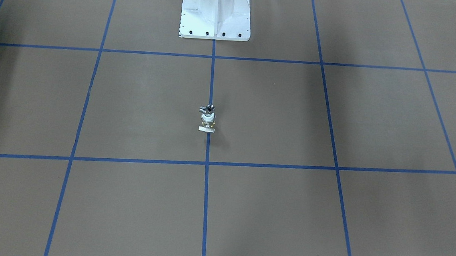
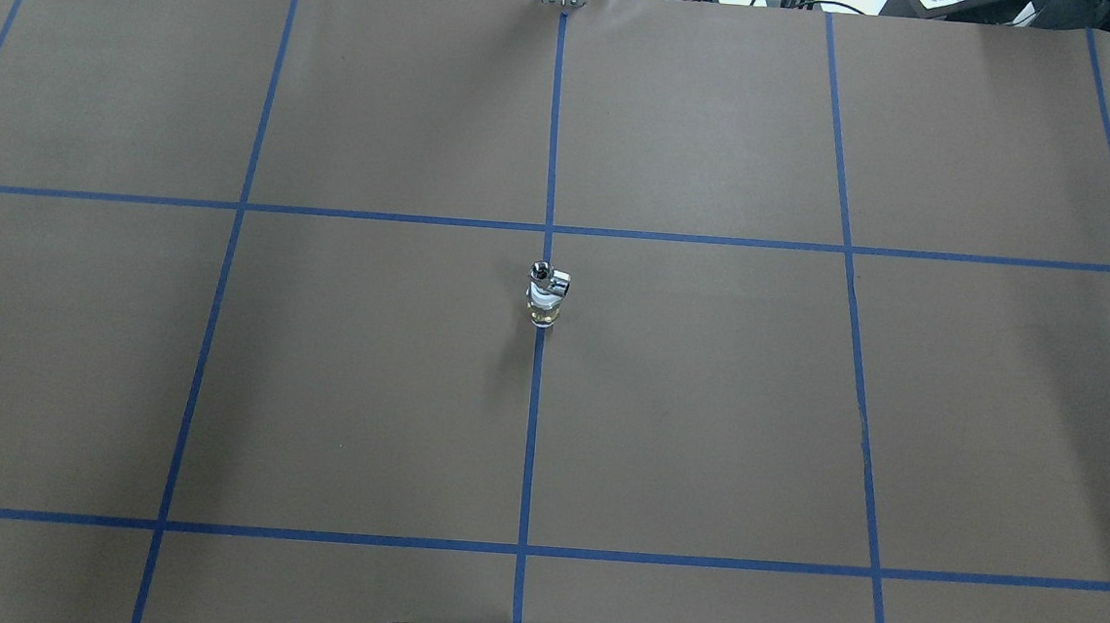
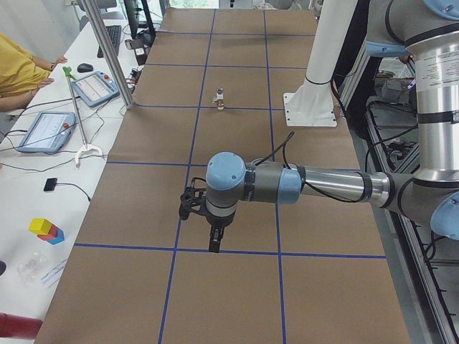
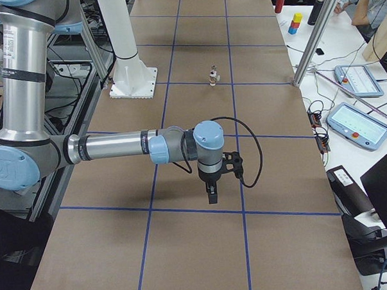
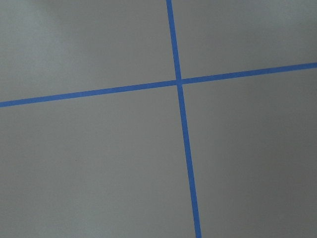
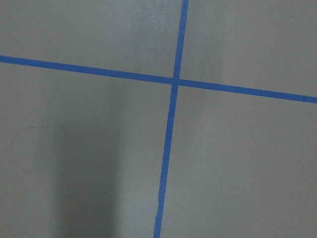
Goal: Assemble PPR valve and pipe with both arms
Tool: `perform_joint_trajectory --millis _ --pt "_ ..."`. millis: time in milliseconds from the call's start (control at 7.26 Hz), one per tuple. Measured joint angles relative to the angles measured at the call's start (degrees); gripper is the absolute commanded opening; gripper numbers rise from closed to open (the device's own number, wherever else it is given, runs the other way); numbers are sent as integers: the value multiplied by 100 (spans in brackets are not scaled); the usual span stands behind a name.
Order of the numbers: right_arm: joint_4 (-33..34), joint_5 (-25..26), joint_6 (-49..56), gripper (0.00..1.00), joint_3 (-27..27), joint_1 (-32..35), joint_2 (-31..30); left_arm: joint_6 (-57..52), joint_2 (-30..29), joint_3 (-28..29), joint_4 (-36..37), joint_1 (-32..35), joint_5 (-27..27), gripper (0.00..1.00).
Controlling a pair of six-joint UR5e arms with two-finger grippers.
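The left gripper (image 3: 214, 242) hangs fingers-down over a tape crossing (image 5: 178, 82) toward the table's left end. Only a side view shows it, so I cannot tell whether its jaws stand apart or together. The right gripper (image 4: 212, 194) hangs the same way toward the opposite end, and its jaws are just as unreadable. Both wrist cameras look down on brown covering and blue tape, with no part in sight.

The left arm (image 3: 323, 186) and the right arm (image 4: 110, 147) each reach out low and level from the robot's side. Well apart from both, mid-table (image 2: 704, 410), the PPR valve (image 1: 207, 122) stands upright on the centre tape line (image 2: 531, 427). Its flat tab is at the foot, on the operators' side. The pipe (image 1: 207, 109) sits on top of the valve's white socket, with its nub pointing sideways.

By the look of it the joining is done and the pair set down. At this size, though, the pipe may be only resting in the socket and not fully home. If it needs seating, one gripper would have to hold the brass middle while the other presses the chrome stub straight down, since a side push would likely topple so narrow a stack.

Nothing else lies near the pair. The white pedestal (image 1: 216, 14) stands well behind it, and a metal post (image 3: 107, 50) rises at the operators' edge, so any approach is best made from the two ends.
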State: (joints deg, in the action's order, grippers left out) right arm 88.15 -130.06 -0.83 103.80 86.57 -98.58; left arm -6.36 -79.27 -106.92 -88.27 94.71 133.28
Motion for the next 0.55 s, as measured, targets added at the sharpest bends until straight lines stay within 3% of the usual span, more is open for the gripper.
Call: perform_joint_trajectory --millis 551 --pt "2 -24 -107 100 25 0 -6 -2 128 -28 -6 1 -4 100"
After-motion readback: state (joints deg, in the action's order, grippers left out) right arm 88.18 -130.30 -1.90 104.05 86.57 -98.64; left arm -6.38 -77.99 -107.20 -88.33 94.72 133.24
